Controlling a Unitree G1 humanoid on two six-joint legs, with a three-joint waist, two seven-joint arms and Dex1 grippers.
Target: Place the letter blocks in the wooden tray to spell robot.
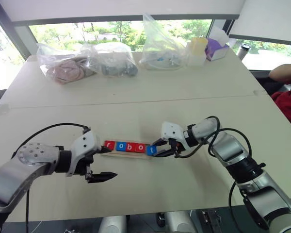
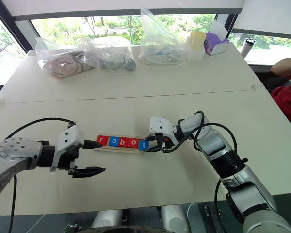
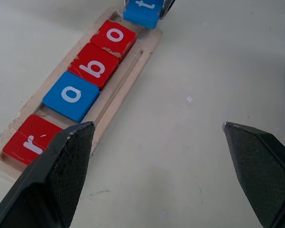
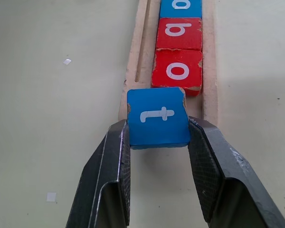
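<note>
wooden tray: the wooden tray lies on the worktop between the two arms, holding four letter blocks in a row
seated blocks: red r, blue o, red b, red o, the last three touching one another, the r a little apart
last block: the blue t sits tilted at the tray's open end, beside the red o, not yet flat in the groove
right end effector: the right end effector is clamped on the t from both sides
left end effector: the left end effector hangs spread wide and empty near the r end
progress: four of five placed, I judge; seating the t and letting go are left
views: the right wrist view shows the t's tilt; the head views show bags at the worktop's far edge
</note>
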